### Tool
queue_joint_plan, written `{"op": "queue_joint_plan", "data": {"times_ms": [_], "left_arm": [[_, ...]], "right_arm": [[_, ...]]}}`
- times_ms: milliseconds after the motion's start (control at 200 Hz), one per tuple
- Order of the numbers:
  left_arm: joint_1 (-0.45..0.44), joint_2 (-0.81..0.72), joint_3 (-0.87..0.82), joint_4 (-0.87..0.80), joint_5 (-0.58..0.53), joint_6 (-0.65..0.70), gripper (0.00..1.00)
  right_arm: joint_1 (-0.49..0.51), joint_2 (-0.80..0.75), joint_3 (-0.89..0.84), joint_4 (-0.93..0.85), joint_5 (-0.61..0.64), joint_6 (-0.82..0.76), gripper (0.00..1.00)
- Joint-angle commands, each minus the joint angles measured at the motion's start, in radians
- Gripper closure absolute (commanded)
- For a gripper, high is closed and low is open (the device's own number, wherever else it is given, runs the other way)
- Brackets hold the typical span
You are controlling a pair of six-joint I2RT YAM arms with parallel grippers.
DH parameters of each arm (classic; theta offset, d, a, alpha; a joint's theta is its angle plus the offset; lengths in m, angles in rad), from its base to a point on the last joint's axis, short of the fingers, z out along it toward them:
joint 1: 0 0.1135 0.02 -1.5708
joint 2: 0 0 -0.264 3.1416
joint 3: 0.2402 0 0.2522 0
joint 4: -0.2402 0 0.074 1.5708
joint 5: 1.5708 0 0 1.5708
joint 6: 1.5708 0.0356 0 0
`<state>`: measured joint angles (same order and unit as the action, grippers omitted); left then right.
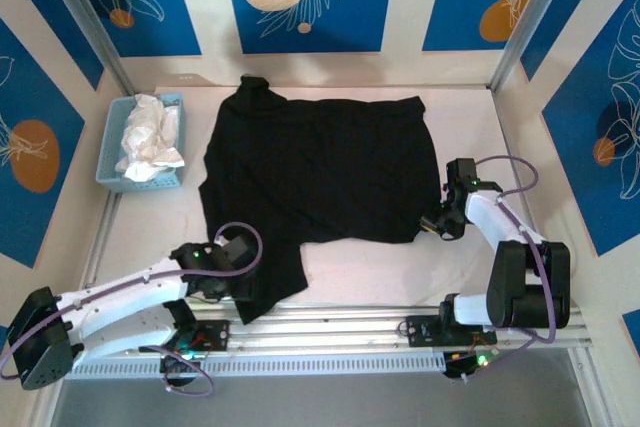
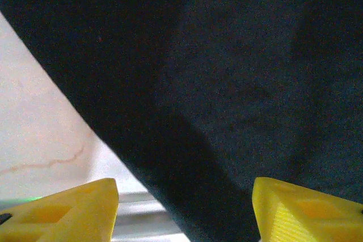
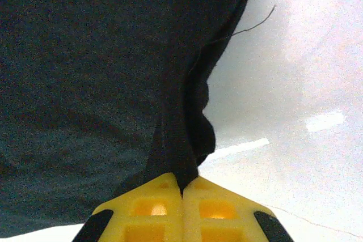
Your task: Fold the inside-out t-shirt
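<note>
Left hand (image 2: pixel 184 213) fingers (image 2: pixel 68 211) spread, black t-shirt (image 2: pixel 227 83) between them, pale table (image 2: pixel 34 128) left

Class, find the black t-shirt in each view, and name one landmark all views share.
Top external: t-shirt spread across the table.
Left wrist: upper right, running down into the left gripper.
Right wrist: upper left, edge pinched in the right gripper.
Shared landmark: the white table.

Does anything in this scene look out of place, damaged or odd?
A loose thread sticks out from the edge of the black t-shirt, near where the right gripper pinches it. The shirt also lies askew: its near-left corner trails toward the near edge of the table. Nothing else stands out.
</note>
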<state>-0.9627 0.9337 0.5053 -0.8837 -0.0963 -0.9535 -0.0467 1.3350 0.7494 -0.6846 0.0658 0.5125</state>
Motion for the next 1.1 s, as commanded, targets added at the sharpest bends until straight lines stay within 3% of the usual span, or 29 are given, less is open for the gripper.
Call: {"op": "queue_joint_plan", "data": {"times_ms": [0, 135, 425, 700, 945, 1095], "left_arm": [[-0.032, -0.013, -0.036, -0.049, 0.074, -0.100, 0.36], [-0.041, 0.033, -0.060, 0.033, 0.146, -0.088, 0.38], [-0.043, 0.094, -0.090, 0.153, 0.191, -0.075, 0.57], [-0.045, 0.063, -0.124, 0.161, 0.170, -0.081, 0.83], [-0.034, -0.088, -0.060, 0.015, 0.097, -0.094, 0.98], [0.060, -0.252, 0.013, -0.064, 0.038, -0.077, 1.00]], "right_arm": [[0.002, -0.022, -0.012, 0.013, -0.049, -0.015, 0.98], [0.001, -0.021, -0.013, 0.020, -0.061, -0.020, 0.98], [-0.002, -0.026, -0.015, 0.022, -0.072, -0.022, 0.98], [-0.002, -0.028, -0.020, 0.025, -0.066, -0.020, 0.98], [-0.037, -0.051, -0.041, 0.035, -0.085, -0.012, 0.97], [-0.113, -0.072, -0.038, 0.054, -0.157, -0.016, 0.97]]}}
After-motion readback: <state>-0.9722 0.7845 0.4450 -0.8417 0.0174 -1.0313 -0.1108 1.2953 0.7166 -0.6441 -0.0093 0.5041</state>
